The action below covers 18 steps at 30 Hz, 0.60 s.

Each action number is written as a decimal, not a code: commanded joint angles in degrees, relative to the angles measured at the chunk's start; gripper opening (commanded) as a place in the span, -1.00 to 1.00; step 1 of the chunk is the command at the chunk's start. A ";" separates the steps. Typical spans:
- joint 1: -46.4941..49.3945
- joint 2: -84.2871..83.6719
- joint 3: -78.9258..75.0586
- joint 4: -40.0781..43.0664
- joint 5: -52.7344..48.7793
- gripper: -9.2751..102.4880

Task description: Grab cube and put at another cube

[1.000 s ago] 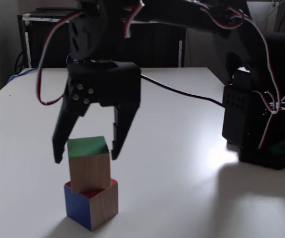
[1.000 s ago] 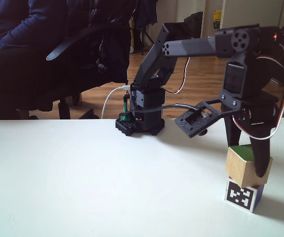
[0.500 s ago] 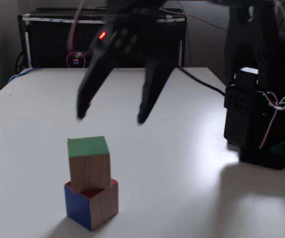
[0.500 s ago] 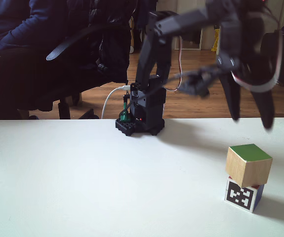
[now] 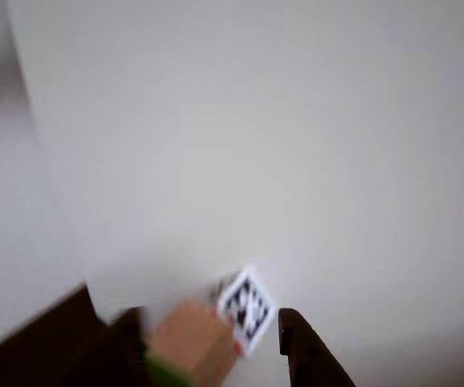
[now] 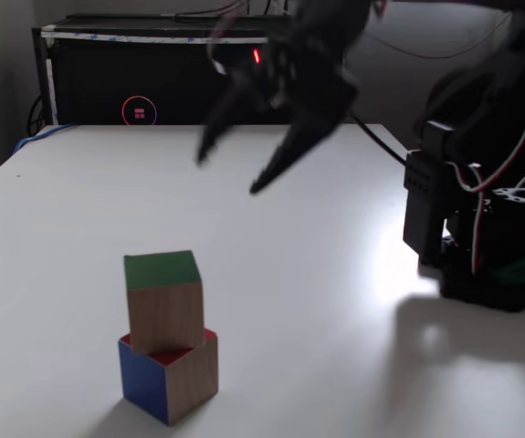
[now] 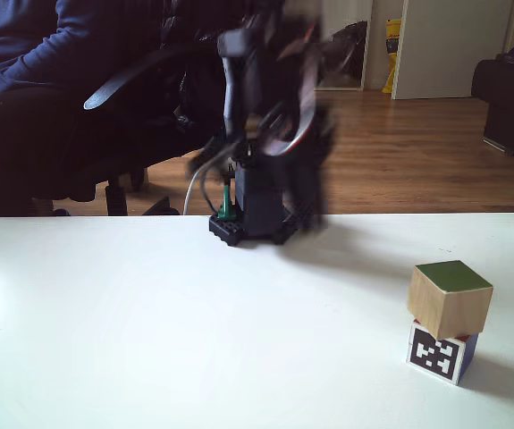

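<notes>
On top of another cube [image 6: 169, 379], near the front left of the white surface [image 6: 317, 301] in a fixed view, sits the cube [image 6: 163, 300], green face up. The gripper [image 6: 227, 172] hangs far behind and above, apart from both, its fingers spread and empty.

Table: white top [image 6: 79, 210], bare at centre.
Cabinet: black [image 6: 89, 78], at 11 o'clock.
Office chair: black [image 7: 140, 98], at 10 o'clock.
Floor: wooden [image 7: 417, 152].
</notes>
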 commanded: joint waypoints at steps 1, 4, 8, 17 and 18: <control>4.66 8.00 9.58 -7.03 -1.67 -0.72; 6.06 12.74 14.24 -8.09 -1.85 -0.83; 4.83 14.77 18.37 -8.44 -3.60 -0.83; 4.04 49.22 37.44 2.81 -5.80 -0.83; 3.78 49.13 37.62 4.13 -5.89 -0.83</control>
